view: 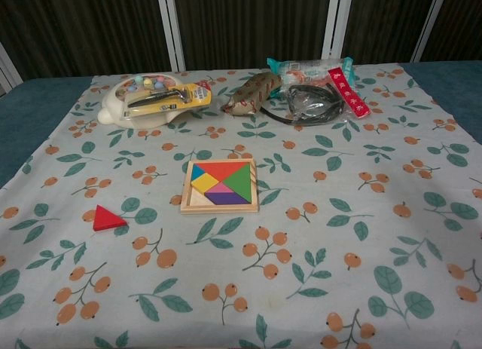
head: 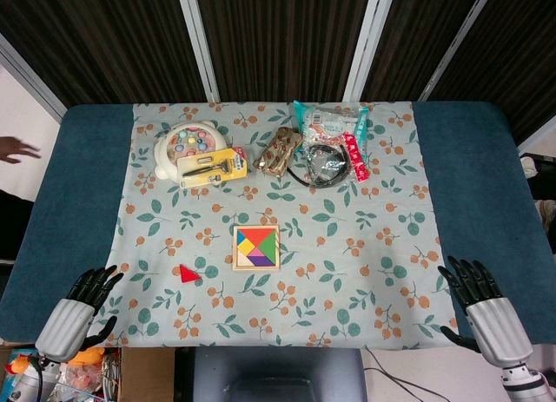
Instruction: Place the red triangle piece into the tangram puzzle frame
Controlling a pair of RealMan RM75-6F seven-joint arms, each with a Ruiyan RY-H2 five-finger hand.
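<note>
both hands, left hand (head: 76, 311) and right hand (head: 486, 311), hold nothing with fingers spread. red triangle piece (head: 188, 273), ahead and inward of the left fingers, seems light, stiff, thin; pinch its edges. tangram puzzle frame (head: 256, 247) lies beyond.

High overhead head view, nearer low chest view, shared tablecloth (head: 382, 246).
</note>
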